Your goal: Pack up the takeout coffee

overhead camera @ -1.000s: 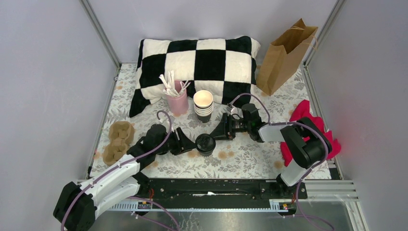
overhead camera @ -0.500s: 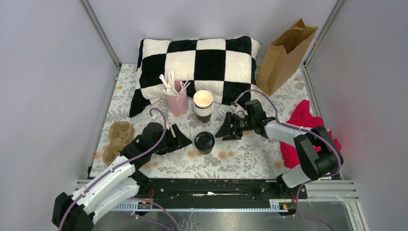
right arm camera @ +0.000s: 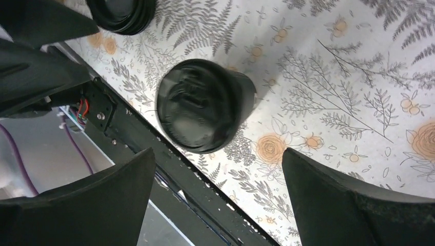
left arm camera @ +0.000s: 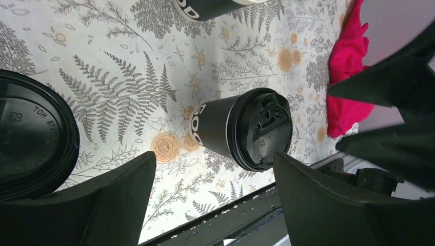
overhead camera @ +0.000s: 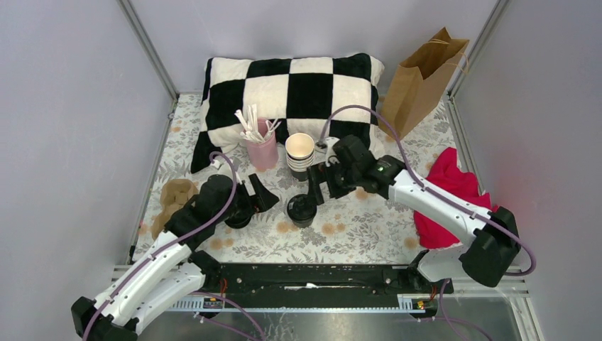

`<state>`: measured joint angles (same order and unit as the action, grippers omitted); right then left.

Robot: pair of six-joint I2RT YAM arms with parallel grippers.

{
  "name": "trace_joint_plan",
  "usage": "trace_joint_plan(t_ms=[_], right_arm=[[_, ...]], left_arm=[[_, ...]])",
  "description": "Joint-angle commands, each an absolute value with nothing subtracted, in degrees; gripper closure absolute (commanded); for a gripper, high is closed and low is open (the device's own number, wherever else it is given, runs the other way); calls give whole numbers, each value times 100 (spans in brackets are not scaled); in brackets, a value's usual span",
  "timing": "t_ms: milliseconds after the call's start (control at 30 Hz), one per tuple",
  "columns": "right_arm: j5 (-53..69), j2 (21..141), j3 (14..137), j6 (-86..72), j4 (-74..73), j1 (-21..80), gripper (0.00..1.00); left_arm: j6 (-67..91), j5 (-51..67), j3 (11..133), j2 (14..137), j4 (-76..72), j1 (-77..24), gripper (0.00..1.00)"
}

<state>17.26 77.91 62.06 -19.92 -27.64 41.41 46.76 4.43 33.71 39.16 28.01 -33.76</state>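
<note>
**A:** And both arms are off it! A second ago the left claw (overhead camera: 257, 201) and the right claw (overhead camera: 321, 186) were pressed in on either side of the takeout coffee (overhead camera: 301, 209). Now both have pulled away.

**B:** Right, and the cup stands upright on the floral surface (overhead camera: 369, 227), lid on, touched by nothing. The left claw has slid back toward its own side, spread wide and empty, with the stack of black lids (left arm camera: 31, 138) just beside one finger.

**A:** The right arm's the bigger story. It has swung up and turned, claw also wide and carrying nothing, and it looks down at the cup from the far side, near the stack of lidless cups (overhead camera: 299, 158).

**B:** So the capping looks finished, I'd say. The lid sits flush in the left wrist view.

**A:** Which leaves the packing itself. The brown paper bag (overhead camera: 419, 82) is well apart, off at the far right corner.

**B:** My guess is the right claw is lining up a fresh grip for the carry. Nothing's lifted yet.
</note>
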Motion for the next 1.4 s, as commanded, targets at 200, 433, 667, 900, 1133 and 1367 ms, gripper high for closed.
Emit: trace_joint_plan(t_ms=[200,433,667,900,1133,1367], right_arm=[[-1246,8753,7735,-2082,-4181,6088,0],[-1378,9333,8278,-2094,-4393,6519,0],[-1492,9616,8390,-2131,-4368,6612,0],[-1744,9791,8433,-2187,-4307,6618,6],[-1816,9797,8366,-2201,-4227,6618,9],[-1846,9831,8282,-2284,-4101,6618,9]], left_arm=[[4358,128,3888,3601,3048,-3357,7],[4294,139,3816,3424,3118,-3356,5],[4228,87,3834,3277,3235,-3357,3],[4236,68,3956,3104,3387,-3357,2],[4188,75,4043,3102,3426,-3357,2],[4162,97,4054,3151,3420,-3357,2]])
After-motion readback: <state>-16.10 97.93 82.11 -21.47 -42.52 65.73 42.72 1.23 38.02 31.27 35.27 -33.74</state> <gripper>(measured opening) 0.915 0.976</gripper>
